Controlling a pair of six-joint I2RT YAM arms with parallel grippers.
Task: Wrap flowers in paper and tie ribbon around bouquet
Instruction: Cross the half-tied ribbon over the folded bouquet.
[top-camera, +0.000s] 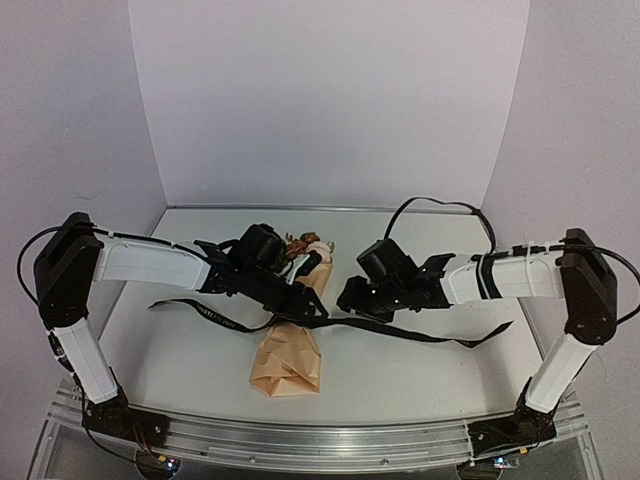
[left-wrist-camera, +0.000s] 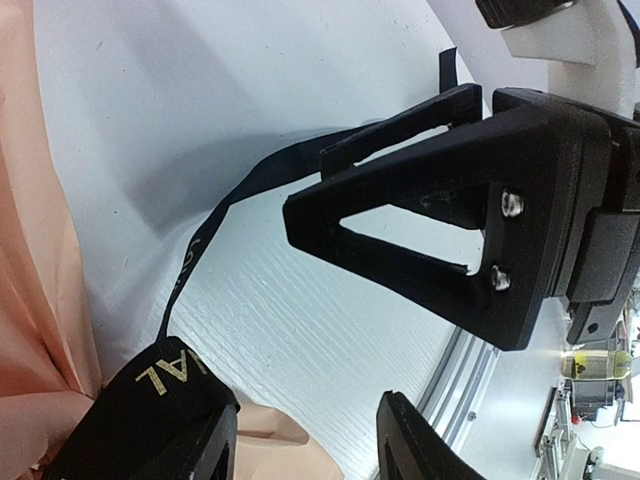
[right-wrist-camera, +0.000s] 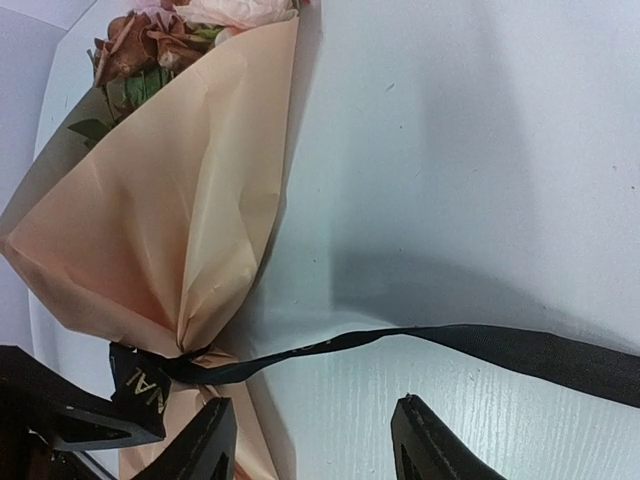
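The bouquet (top-camera: 288, 355) lies in the middle of the table, its tan paper (right-wrist-camera: 150, 220) pinched to a narrow waist, with the flowers (right-wrist-camera: 140, 45) showing at the far end. The black ribbon (right-wrist-camera: 480, 345) is cinched round that waist and trails out flat to both sides (top-camera: 420, 335). My left gripper (left-wrist-camera: 300, 425) is open at the bouquet's waist, and a lettered stretch of ribbon (left-wrist-camera: 165, 385) drapes over one of its fingers. My right gripper (right-wrist-camera: 312, 420) is open just right of the bouquet, with the ribbon passing in front of its fingertips and nothing between them.
White walls close in the back and both sides. An aluminium rail (top-camera: 320, 445) runs along the near edge. The right arm's black cable (top-camera: 440, 205) loops above the table behind it. The two grippers stand close together, face to face, over the bouquet's waist.
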